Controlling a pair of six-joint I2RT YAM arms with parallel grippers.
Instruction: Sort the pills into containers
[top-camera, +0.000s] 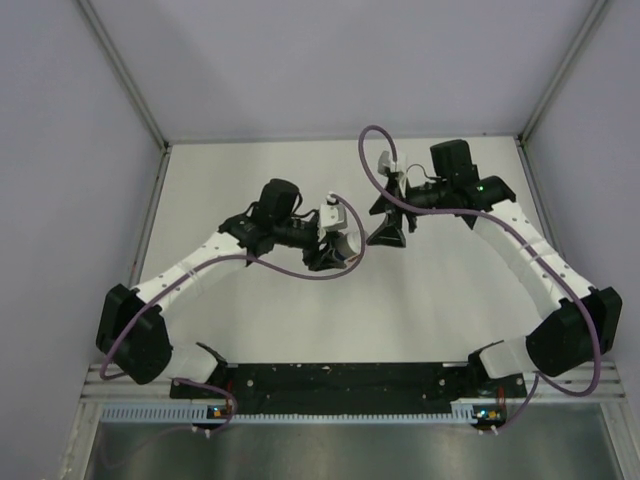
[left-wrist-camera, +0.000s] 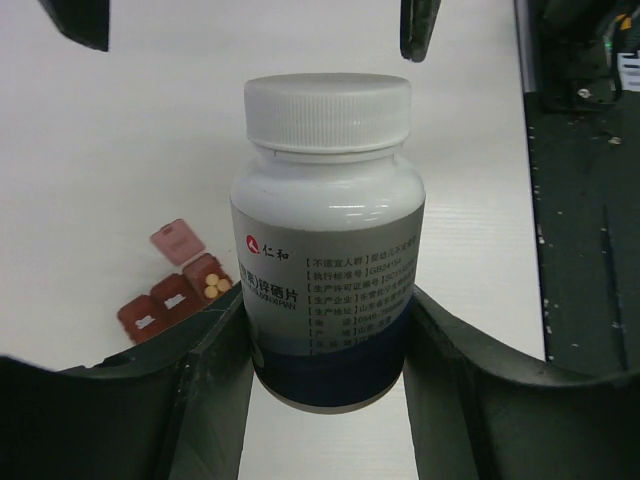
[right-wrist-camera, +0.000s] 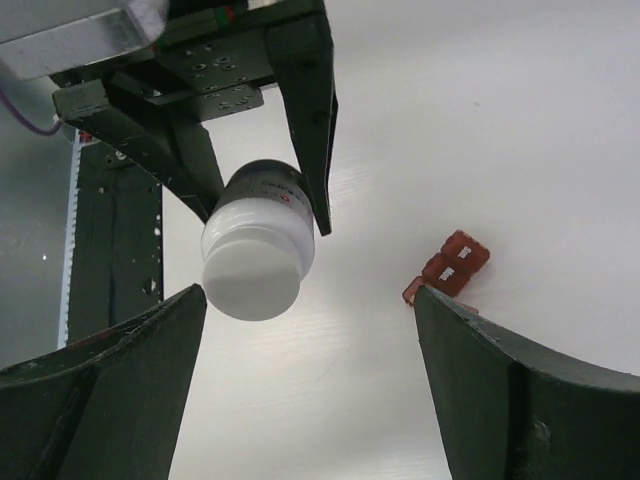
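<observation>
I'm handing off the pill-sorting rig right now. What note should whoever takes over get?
Left hand: shut on the white pill bottle, with its white cap on.
Right hand: open, empty, facing the cap.
Red-brown pill organiser: on the table, apart from both hands.
Done: one end compartment is open with a few yellow pills inside.
Left: the other two compartments look closed. The cap probably has to come off next, then the remaining compartments need filling.
</observation>
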